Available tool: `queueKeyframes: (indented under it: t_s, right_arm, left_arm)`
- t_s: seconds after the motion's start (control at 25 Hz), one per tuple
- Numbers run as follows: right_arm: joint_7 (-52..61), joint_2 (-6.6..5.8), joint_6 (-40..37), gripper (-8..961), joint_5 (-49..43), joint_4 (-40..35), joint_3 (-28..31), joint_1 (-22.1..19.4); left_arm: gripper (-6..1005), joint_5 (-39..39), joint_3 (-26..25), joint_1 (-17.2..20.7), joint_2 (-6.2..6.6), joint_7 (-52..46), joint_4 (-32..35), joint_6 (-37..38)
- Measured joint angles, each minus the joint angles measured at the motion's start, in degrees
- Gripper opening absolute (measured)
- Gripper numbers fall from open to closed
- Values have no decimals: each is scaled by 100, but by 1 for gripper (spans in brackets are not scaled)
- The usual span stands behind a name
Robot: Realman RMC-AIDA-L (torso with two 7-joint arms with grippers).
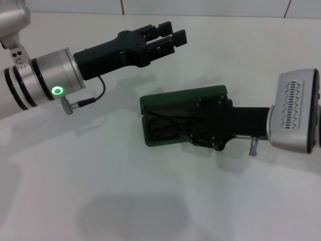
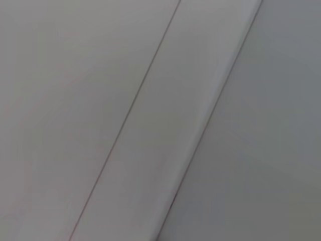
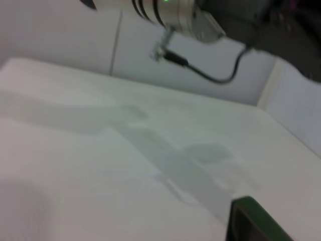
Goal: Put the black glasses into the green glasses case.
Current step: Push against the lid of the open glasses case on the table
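Head view. Nearest the camera: a broad bare stretch of white bench [image 1: 150, 211], carrying only a soft grey shadow, open room right to the near edge.
Centre: the green glasses case [image 1: 183, 98], lying open on the bench, lid tipped back on the far side, tray towards the camera. The black glasses [image 1: 168, 128] lie inside the tray, dark against dark lining, outline hard to trace.
Right: right hand [image 1: 200, 128], reaching in from the right edge, set low over the right part of the case and covering that end. Whether its fingers are spread or closed cannot be told.
Upper left: left hand [image 1: 173, 36], raised above the bench beyond the case's far left corner, apart from it. Its fingers stand narrowly parted, holding nothing. Green ring light on the wrist; a thin cable loops below it. Bench's far edge meets the tiled wall close behind.

Left wrist view. Pale wall panels with thin dark seams only; no task items.

Right wrist view. Nearest: one green corner of the case [image 3: 256, 221] at the frame's lower edge. Beyond it, bare white bench [image 3: 75, 150] with shadows, then the wall. The left arm's wrist and cable hang across the top.
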Motion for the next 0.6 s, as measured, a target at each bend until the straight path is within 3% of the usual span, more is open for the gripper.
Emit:
queueKeyframes:
  t_s: [0.24,0.4,0.6]
  right_arm:
    - [4,-41,-709,534,20,-351,574,-392]
    - [148,-38,-1365,535,49,-127,1805,-511]
    - [273,-49,-1645,537,293,624,3109,-287]
  left_arm:
    - [620,5,0,33,30,-14,-13,-33]
    - [620,183,0,33,43,-20,-121,-327]
    - [620,709,5,-15,2,-117,-146,-1145]
